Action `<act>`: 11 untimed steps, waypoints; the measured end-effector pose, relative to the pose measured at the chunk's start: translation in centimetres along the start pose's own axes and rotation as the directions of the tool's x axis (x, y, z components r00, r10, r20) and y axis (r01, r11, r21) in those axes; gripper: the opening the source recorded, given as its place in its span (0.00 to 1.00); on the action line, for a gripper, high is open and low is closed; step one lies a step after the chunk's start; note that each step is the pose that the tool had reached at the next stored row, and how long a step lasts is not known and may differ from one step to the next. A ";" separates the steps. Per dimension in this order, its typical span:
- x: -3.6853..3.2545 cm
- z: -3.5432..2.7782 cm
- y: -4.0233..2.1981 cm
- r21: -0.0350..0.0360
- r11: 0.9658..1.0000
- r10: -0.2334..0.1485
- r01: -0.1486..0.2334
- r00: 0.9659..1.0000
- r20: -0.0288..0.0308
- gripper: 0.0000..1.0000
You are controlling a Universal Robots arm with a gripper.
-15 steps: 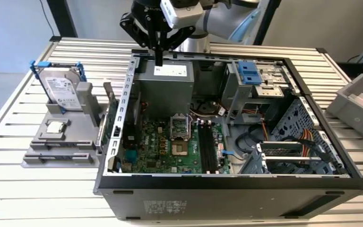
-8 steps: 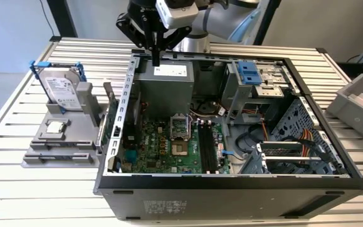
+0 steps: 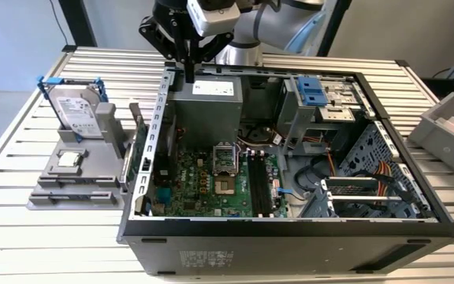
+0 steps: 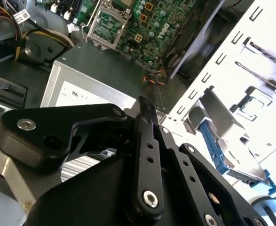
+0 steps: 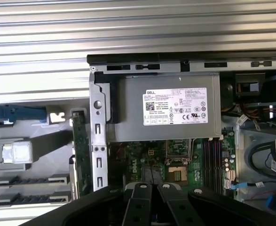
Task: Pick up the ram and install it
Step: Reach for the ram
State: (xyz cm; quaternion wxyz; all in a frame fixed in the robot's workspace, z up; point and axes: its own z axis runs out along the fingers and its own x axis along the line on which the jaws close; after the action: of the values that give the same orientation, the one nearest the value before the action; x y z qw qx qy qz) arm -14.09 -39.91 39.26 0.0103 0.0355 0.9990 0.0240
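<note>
Your ram (image 3: 138, 139) stands on its long edge in the grey fixture (image 3: 69, 192), left of centre in the exterior view, just outside the left wall of the open computer case (image 3: 290, 236). Nothing is touching it. In the first wrist view you see a green expansion card running alongside that perforated case wall, between it and the fixture's slots. On the fixture beside it, further toward the exterior view's left, you have the silver hard drive (image 3: 77, 112) propped upright in its blue-clipped holder, and in front of that the small square processor chip (image 3: 69, 158) lying flat. Inside the case, the green motherboard (image 3: 203, 183) lies on the floor with its CPU socket (image 3: 224, 163) open, and the dark memory slots (image 3: 262, 183) run just right of the socket. The grey power supply (image 3: 203, 109) with its white label fills the case's upper left corner. Your gripper (image 3: 189, 74) hangs at upper centre of the exterior view, pointing down at the case's rear edge by the power supply, well apart from the ram. Its jaws are drawn together with nothing between them, as the second wrist view (image 4: 147, 106) also shows you.
</note>
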 end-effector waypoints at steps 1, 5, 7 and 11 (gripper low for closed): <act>0.11 -0.01 -0.01 0.000 1.000 0.000 0.000 1.000 0.000 0.00; 0.64 -0.01 -0.06 0.000 1.000 0.000 0.000 1.000 0.000 0.00; 0.81 -0.02 -0.07 0.000 1.000 0.000 0.000 1.000 0.000 0.00; 0.83 -0.02 -0.07 0.000 1.000 0.000 0.000 1.000 0.000 0.00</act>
State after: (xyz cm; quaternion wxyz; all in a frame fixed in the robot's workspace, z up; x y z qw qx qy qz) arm -14.92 -39.92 39.27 0.0102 0.0355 0.9990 0.0239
